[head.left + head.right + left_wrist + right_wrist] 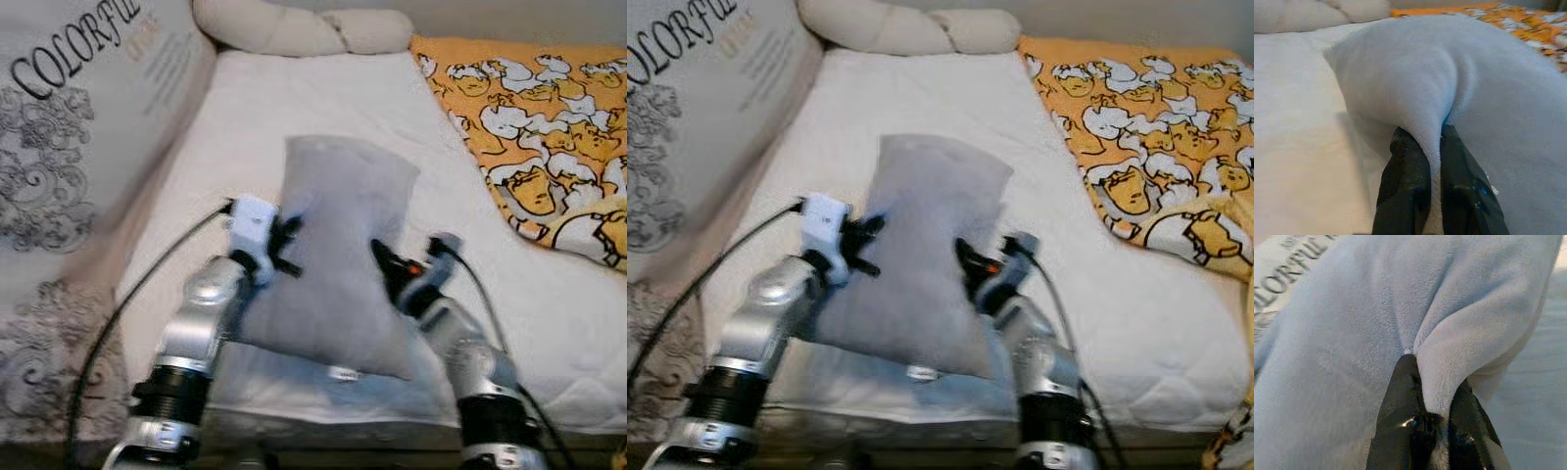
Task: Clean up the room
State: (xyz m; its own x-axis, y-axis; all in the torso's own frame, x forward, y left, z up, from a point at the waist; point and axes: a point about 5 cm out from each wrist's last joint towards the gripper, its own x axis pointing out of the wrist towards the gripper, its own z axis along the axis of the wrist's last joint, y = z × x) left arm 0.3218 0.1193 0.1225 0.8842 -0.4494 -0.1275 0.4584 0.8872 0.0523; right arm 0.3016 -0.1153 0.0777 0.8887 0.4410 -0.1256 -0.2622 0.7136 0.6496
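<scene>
A grey fleece pillow (pixel 338 259) hangs lifted over the near part of a white mattress (pixel 313 108), held from both sides. On its left edge my left gripper (pixel 286 247) is shut, pinching a fold of fabric between the fingers (pixel 1405 186). My right gripper (pixel 387 264) is shut on a fold at the pillow's right edge, the fingers (pixel 1405 401) squeezing the fleece. The pillow (pixel 921 264) tilts, its top corner leaning away from me. A small white tag (pixel 343 373) dangles at its lower edge.
A large grey cushion printed "COLORFUL" (pixel 78 127) leans along the left. A beige knotted bolster (pixel 294 29) lies at the head of the mattress. An orange cartoon-print blanket (pixel 534 137) covers the far right. The mattress front edge (pixel 392 411) is close below my arms.
</scene>
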